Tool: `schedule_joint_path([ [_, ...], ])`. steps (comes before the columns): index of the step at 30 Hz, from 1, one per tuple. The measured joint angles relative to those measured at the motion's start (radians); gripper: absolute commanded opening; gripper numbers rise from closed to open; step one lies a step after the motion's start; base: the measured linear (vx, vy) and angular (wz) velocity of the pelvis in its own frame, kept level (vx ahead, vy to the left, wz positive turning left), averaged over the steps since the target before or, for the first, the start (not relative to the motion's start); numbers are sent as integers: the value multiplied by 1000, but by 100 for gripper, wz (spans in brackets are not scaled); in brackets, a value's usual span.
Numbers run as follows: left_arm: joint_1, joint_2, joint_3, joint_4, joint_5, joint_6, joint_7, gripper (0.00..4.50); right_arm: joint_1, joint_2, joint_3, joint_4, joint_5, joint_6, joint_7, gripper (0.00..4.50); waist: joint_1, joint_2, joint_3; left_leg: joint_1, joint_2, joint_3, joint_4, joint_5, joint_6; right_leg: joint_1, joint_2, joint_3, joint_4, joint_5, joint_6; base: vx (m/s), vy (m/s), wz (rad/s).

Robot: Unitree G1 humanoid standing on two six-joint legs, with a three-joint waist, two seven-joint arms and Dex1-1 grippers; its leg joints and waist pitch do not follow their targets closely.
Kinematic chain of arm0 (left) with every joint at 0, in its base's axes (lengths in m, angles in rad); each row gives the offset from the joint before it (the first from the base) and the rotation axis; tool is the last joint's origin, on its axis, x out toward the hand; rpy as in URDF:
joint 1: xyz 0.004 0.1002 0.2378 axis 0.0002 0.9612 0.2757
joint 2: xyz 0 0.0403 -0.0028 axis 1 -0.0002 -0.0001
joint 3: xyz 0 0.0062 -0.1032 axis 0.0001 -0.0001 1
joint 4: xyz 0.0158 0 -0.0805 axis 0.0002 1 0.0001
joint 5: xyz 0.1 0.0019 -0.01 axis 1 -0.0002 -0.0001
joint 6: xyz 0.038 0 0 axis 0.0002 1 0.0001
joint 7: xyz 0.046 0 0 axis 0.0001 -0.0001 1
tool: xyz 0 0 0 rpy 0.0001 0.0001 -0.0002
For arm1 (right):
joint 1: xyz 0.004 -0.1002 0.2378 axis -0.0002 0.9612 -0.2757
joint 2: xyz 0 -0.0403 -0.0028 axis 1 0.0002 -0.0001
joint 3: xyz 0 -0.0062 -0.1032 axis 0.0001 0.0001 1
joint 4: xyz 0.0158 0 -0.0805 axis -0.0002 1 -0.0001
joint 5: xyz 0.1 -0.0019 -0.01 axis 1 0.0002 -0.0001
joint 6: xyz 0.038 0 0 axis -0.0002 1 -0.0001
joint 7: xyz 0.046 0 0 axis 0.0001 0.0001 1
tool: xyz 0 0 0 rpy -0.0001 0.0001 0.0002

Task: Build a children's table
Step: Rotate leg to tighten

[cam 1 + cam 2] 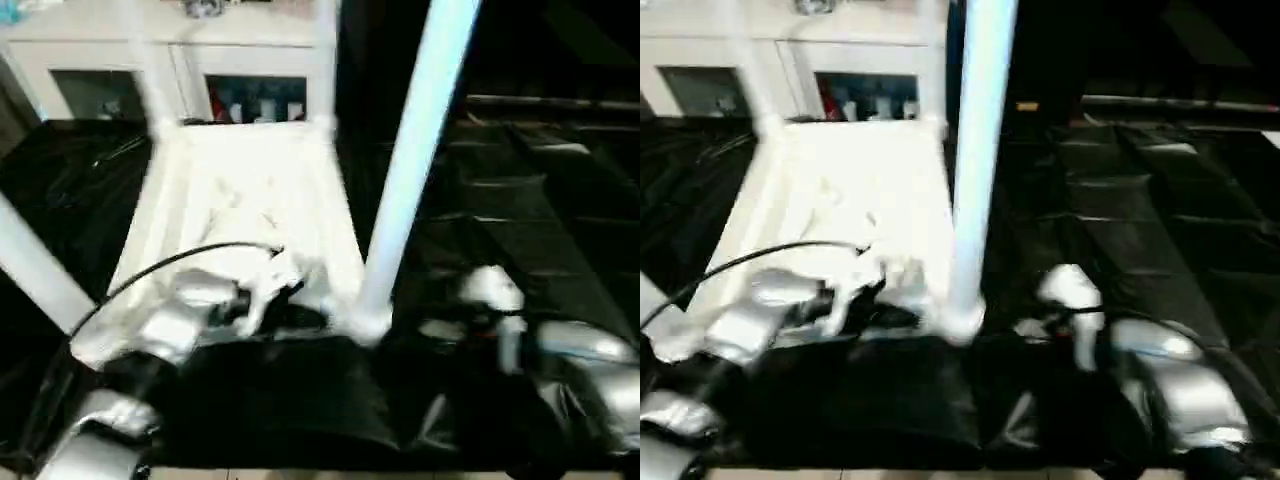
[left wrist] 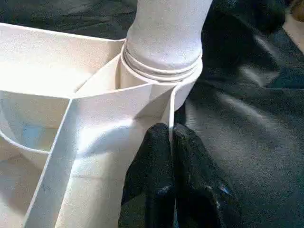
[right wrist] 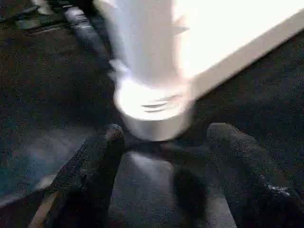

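Four white legs stand up from the tabletop, which lies upside down on a black sheet. It sits left of the middle, with its ribs facing up.

At about 8 o'clock from the tabletop's middle, one leg leans out toward the left edge. At about 11 o'clock, a second leg rises from the far left corner. At about 1 o'clock, a third leg rises from the far right corner. At about 4 o'clock, the near right leg stands tall in its round socket.

The left gripper lies over the near part of the tabletop, at about 6 o'clock from its middle. In the left wrist view its two black fingers are pressed together, with a thin white rib of the socket caught between their tips. The leg is screwed into that socket, just past the tips.

The right gripper is on the other side of the same corner, at about 3 o'clock from the socket. Its fingers are spread wide and hold nothing. The socket sits just past the gap between them, not touching.

Behind the tabletop, at 12 o'clock, stands a white cabinet with glass doors.
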State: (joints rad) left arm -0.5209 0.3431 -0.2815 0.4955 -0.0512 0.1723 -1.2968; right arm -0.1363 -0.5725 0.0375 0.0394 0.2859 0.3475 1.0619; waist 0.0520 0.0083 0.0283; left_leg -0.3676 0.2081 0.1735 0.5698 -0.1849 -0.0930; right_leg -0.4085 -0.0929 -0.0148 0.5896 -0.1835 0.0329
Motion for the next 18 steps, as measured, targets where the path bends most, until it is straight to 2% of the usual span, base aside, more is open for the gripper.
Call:
schedule_joint_path([
  [3,6,10,-6,-14,-2,6,-21,0,16,-11,-30,-11,16,0,-10,309,7,1,0,0,0,0,0,0,0,0,0,0,0,0,0,0,0,0],
  [13,39,41,-12,-55,-19,-8,-67,0,86,-8,-36,-66,26,-3,-52,309,8,5,4,1,0,0,1,0,0,0,0,0,3,0,0,0,0,0],
  [14,39,42,-12,-55,-19,-8,-67,45,89,0,-40,-67,26,-6,-63,314,7,5,4,1,0,0,1,0,0,0,0,0,3,0,0,0,0,0],
  [16,39,42,-12,-55,-22,-6,-69,45,92,7,-45,-67,26,-7,-85,314,6,5,4,1,0,0,1,0,0,0,0,0,3,0,0,0,0,0],
  [18,49,40,-1,-59,-51,-8,-78,68,91,32,-66,-63,17,-28,-143,314,5,3,5,1,0,0,2,0,0,0,0,0,3,0,0,0,0,0],
])
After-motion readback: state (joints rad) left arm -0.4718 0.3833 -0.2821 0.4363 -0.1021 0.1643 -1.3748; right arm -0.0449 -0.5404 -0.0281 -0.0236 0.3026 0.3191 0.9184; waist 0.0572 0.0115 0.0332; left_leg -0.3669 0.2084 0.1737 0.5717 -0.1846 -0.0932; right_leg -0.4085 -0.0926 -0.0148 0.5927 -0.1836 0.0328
